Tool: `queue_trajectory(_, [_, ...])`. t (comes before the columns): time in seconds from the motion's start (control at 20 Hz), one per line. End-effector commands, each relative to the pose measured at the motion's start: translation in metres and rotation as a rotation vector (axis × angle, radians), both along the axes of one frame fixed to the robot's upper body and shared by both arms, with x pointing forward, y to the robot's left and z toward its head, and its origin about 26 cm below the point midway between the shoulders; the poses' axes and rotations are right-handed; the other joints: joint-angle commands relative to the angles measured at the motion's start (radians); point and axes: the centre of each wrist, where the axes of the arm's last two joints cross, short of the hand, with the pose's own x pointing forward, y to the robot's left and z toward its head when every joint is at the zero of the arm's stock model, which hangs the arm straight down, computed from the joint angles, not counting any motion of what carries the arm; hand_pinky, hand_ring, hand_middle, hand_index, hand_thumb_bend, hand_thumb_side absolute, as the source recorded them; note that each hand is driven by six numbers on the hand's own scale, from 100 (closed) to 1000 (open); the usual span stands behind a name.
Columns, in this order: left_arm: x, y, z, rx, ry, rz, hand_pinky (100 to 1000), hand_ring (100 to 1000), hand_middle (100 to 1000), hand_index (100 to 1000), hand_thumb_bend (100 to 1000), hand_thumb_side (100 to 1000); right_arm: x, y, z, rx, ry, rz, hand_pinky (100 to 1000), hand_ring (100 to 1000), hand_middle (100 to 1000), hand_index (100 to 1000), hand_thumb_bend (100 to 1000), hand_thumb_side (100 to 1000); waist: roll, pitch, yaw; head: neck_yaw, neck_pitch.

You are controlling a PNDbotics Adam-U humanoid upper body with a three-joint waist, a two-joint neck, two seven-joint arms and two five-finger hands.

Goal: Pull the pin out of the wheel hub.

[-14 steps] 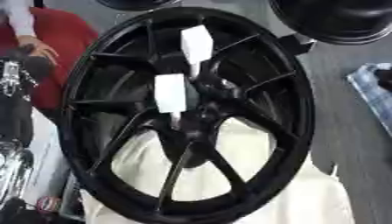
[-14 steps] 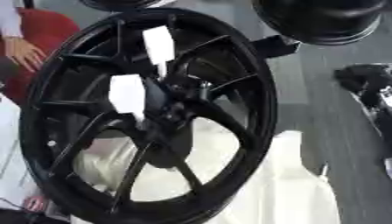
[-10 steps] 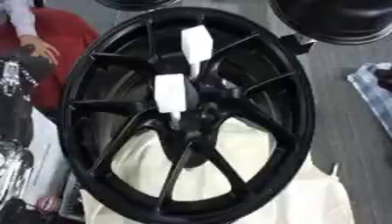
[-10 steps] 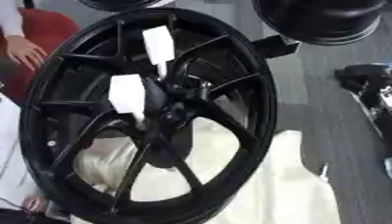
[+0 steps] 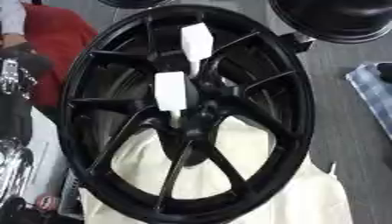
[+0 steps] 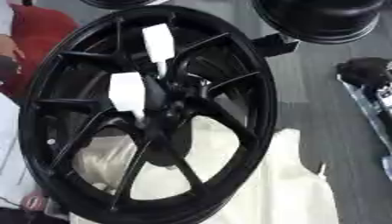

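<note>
Looks like a wheel workshop or garage. Large black rim (image 5: pixel 187 113) lying on a cream cloth (image 5: pixel 260 192); beyond it, at its upper right, a second dark rim (image 6: pixel 321 19); grey floor (image 5: pixel 352 127) to its right; metal machine parts (image 5: pixel 15 131) at its left.

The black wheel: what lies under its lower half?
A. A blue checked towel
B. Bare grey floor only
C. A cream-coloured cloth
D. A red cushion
C: through the gaps between the spokes of the black wheel a cream-coloured cloth shows, and it spreads out past the lower rim to the right.
</note>
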Motion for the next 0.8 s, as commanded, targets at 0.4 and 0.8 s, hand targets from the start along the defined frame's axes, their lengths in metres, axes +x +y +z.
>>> queue_trajectory(0.4, [-0.005,0.011,0.006,0.057,-0.004,0.021,836,693,596,795,100,731,0.004,0.009,0.069,-0.502,-0.267,0.134,888,866,720,778,100,427,-0.028,-0.037,-0.012,0.006,0.02])
queue_trajectory(0.8, [-0.004,0.01,0.007,0.078,0.001,0.01,836,694,597,795,100,731,0.0,0.022,0.116,-0.877,-0.369,0.153,865,843,713,776,100,421,-0.042,-0.038,0.01,-0.011,0.019])
